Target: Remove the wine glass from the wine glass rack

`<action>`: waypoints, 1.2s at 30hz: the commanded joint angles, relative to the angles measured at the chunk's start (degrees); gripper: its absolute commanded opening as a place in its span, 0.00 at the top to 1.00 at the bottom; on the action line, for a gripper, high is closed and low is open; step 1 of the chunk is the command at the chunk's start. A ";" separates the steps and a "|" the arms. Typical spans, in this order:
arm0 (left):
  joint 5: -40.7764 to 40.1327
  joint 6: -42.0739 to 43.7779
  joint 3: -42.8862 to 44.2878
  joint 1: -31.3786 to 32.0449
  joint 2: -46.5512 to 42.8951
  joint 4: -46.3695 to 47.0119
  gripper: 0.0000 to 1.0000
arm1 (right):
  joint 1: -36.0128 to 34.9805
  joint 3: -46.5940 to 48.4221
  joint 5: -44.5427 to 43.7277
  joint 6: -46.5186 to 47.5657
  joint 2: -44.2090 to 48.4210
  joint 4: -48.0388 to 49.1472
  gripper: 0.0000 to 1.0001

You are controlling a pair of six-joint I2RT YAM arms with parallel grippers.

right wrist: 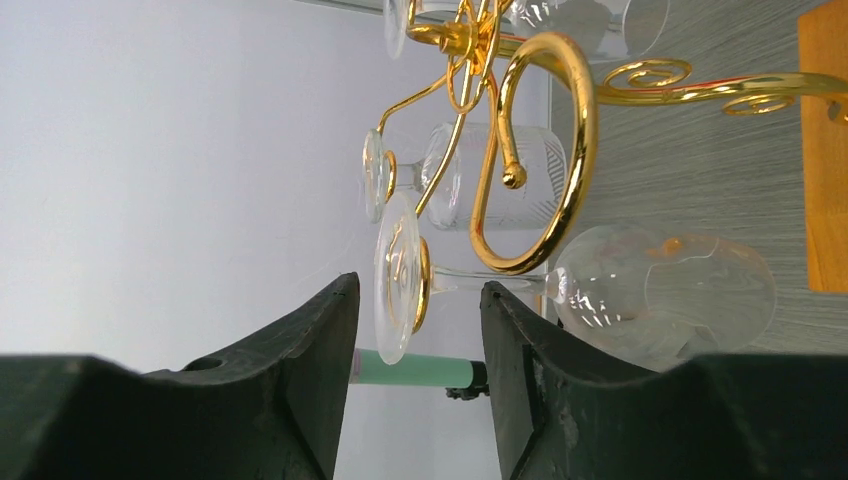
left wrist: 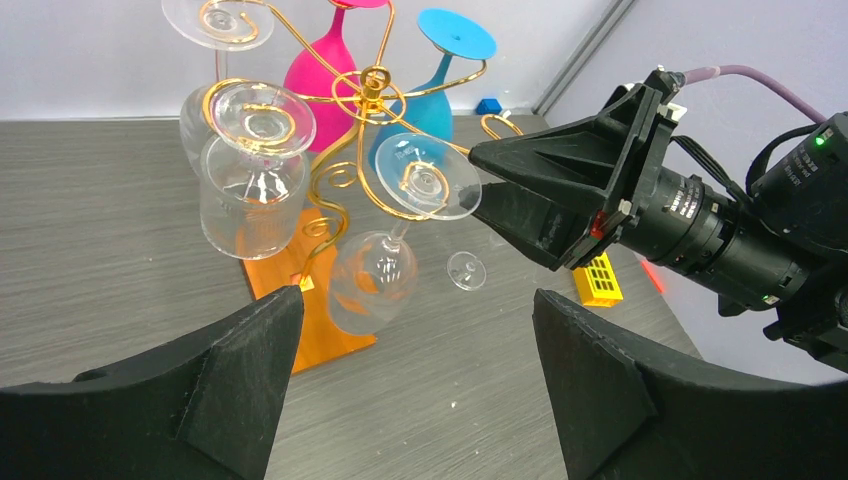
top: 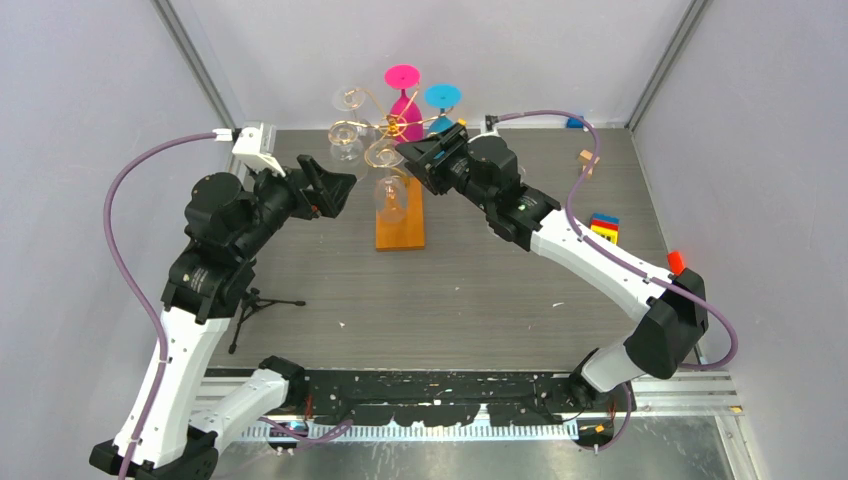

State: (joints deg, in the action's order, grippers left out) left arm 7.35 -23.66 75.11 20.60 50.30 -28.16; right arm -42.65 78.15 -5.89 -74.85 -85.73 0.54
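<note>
The wine glass rack (left wrist: 374, 82), gold wire with spiral arms, stands on an orange base (left wrist: 322, 335). A clear wine glass (left wrist: 373, 281) hangs upside down from a front arm, its foot (left wrist: 425, 178) resting in a spiral. My right gripper (right wrist: 418, 290) is open with that foot (right wrist: 397, 275) between its fingertips, a gap on each side; the stem runs right to the bowl (right wrist: 660, 290). My left gripper (left wrist: 418, 294) is wide open, slightly above and in front of the glass, holding nothing. In the top view the rack (top: 380, 140) sits between the left gripper (top: 340, 188) and the right gripper (top: 412, 152).
A pink glass (left wrist: 320, 65), a blue glass (left wrist: 432, 100) and other clear glasses (left wrist: 250, 190) hang on the rack. A small clear disc (left wrist: 466, 270) and a yellow block (left wrist: 598, 280) lie on the table. Coloured blocks (top: 604, 226) sit right, a small tripod (top: 255, 300) left.
</note>
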 commanded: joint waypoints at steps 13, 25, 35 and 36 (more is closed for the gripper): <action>0.91 0.19 -0.61 -0.30 -0.55 0.21 0.12 | -0.24 7.74 3.53 0.99 -3.41 -2.16 0.60; 0.83 0.28 -0.67 -0.30 -0.45 0.21 0.13 | -0.91 11.43 0.78 6.74 -3.60 -8.31 0.99; -0.01 0.68 -0.73 -0.30 -0.66 0.30 0.13 | -1.71 12.97 0.92 9.01 -1.64 -9.29 1.00; -0.05 0.63 -0.75 -0.30 -0.70 0.30 0.12 | -1.73 13.07 1.31 9.06 -1.50 -9.25 1.00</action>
State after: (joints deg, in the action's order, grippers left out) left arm 7.33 -23.62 74.43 20.60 50.33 -28.29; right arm -43.48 88.18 -4.82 -67.66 -90.00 -10.13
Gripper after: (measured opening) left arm 0.873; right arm 0.058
